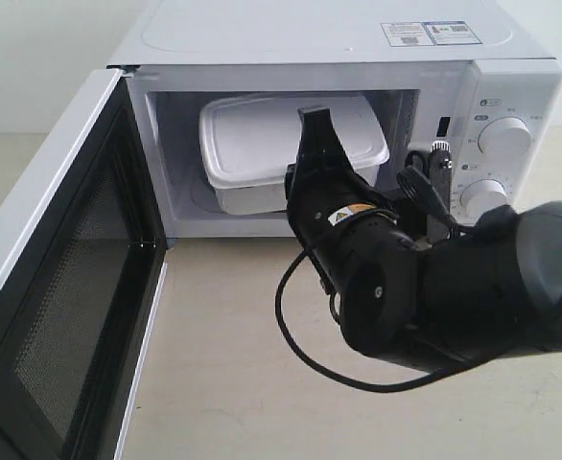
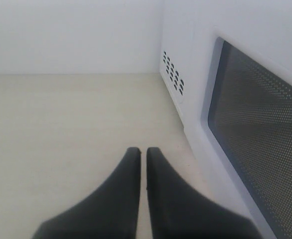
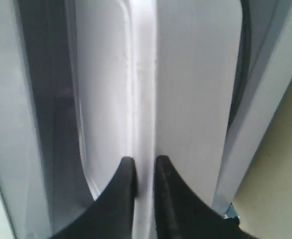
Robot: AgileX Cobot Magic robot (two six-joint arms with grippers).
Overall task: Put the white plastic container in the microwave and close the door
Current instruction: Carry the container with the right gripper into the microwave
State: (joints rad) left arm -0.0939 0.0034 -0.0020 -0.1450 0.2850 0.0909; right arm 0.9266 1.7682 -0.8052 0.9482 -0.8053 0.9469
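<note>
white plastic container (image 1: 252,134) hangs tilted inside the microwave (image 1: 262,38), rim pinched by the right jaws, so releasing now may land it askew, fouling the door (image 1: 80,287); left jaws clenched empty.

We can read no word or number anywhere. Two stickers (image 1: 430,34) sit at the far right of the microwave (image 1: 262,38) top, their print too small. Marks beside its two dials (image 1: 504,137) are blurred. A label (image 1: 339,217) on the right arm (image 1: 473,287) bears a yellow warning triangle.
</note>
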